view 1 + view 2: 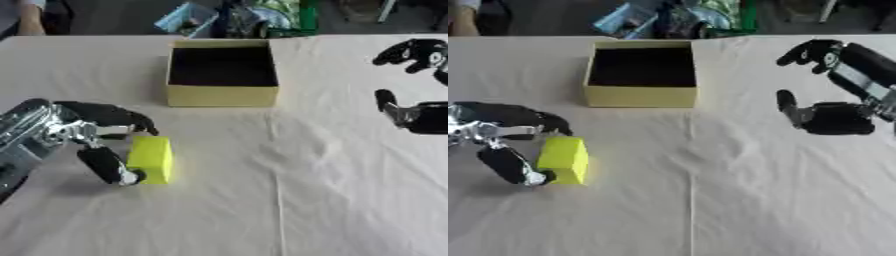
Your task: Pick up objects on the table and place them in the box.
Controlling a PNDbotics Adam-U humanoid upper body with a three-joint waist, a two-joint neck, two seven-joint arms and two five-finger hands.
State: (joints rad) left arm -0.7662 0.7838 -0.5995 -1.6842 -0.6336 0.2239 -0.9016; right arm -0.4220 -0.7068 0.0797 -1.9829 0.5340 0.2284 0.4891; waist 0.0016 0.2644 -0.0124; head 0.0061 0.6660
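Nearest to us, on the left of the cloth-covered worktop [332,200], our left hand [92,135] has its fingers [118,116] curled over the top of a yellow-green block [150,159] and its thumb against the block's near left side, so the block sits between them, resting on the cloth. Farther right, our right hand [833,85] hangs with fingers spread wide, holding nothing. Beyond the block stands the open yellow box [222,95], its dark inside showing.

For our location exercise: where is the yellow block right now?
The yellow block lies on the table's left side, nearer the robot than the open box, between the left hand's curled fingers and thumb.
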